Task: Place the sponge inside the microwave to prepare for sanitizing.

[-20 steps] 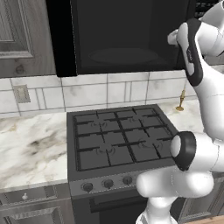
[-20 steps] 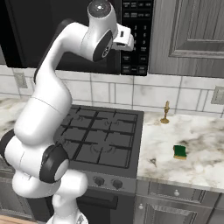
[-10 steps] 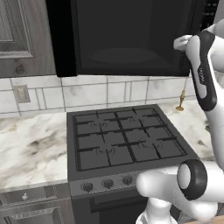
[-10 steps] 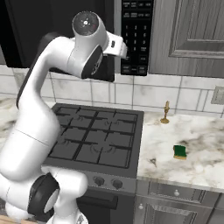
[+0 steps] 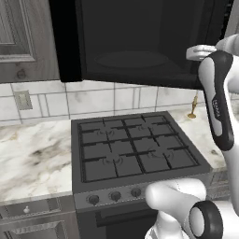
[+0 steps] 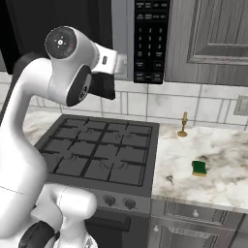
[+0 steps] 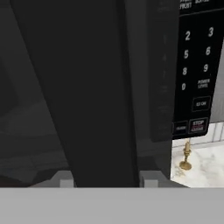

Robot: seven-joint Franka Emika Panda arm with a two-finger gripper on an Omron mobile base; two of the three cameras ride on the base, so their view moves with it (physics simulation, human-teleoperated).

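Observation:
The black microwave [image 5: 140, 42] hangs over the stove with its door [image 5: 64, 43] swung out to the left. Inside the dim cavity lies the round turntable plate [image 5: 132, 59]. Its keypad [image 6: 150, 38] is on the right side. My gripper [image 7: 106, 180] is open at the cavity's right front, by the keypad; the door's dark edge [image 7: 87, 96] rises just ahead, between the fingertips [image 7: 65, 180]. The small sponge [image 6: 198, 168], yellow with a green top, lies on the marble counter [image 6: 218, 160] right of the stove, far below and right of the gripper.
A black gas stove [image 5: 133, 149] sits directly under the microwave. A slim brass stand [image 6: 182, 125] is at the backsplash right of the stove, behind the sponge. Grey wood cabinets [image 6: 213, 38] flank the microwave. My own arm [image 6: 63, 68] crosses in front of the stove.
The microwave door has swung further open. My hand has come back toward the base with the door.

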